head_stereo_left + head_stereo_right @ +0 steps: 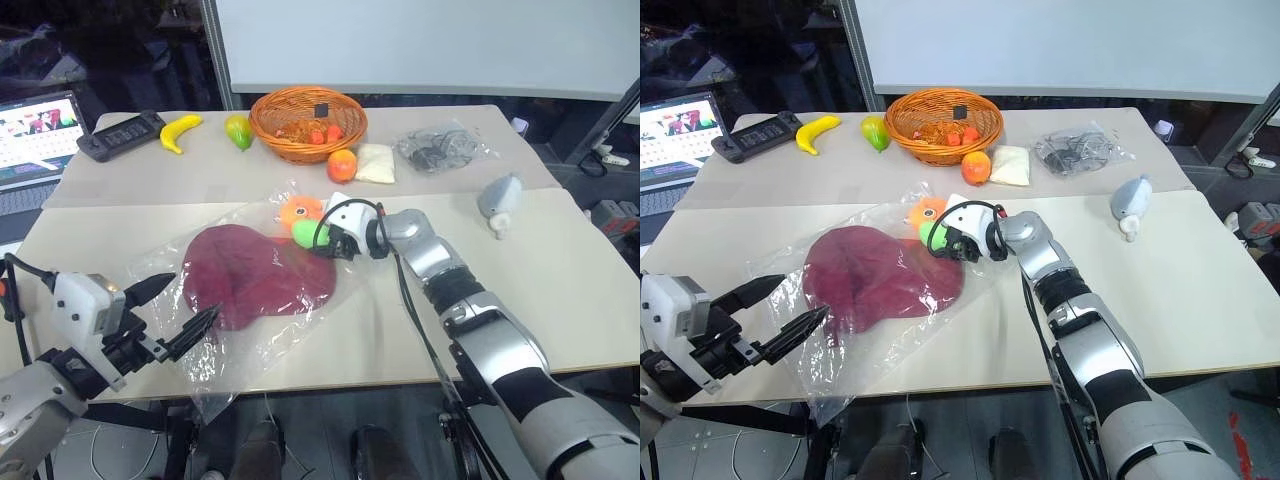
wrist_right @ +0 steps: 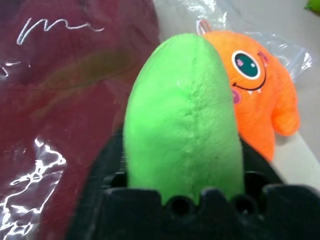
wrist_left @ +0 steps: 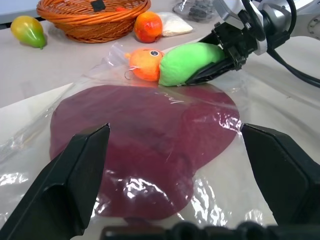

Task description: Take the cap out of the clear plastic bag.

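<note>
The maroon cap (image 1: 255, 275) lies flat inside the clear plastic bag (image 1: 160, 262) on the near half of the table. At the bag's far edge lie a green plush toy (image 1: 305, 233) and an orange plush toy (image 1: 298, 211), side by side. My right gripper (image 1: 320, 241) reaches in from the right and is shut on the green plush toy (image 2: 182, 115), beside the cap's rim (image 2: 75, 75). My left gripper (image 1: 193, 297) is open at the bag's near left corner, pointing at the cap, with nothing between its fingers.
On the far half of the table are a wicker basket (image 1: 307, 120), a banana (image 1: 180, 131), a pear (image 1: 238, 130), an orange fruit (image 1: 342, 165), a white pouch (image 1: 376, 163) and a small bag of cables (image 1: 438, 148). A grey plush (image 1: 498, 200) lies right. A laptop (image 1: 35, 135) and controller (image 1: 120, 134) sit far left.
</note>
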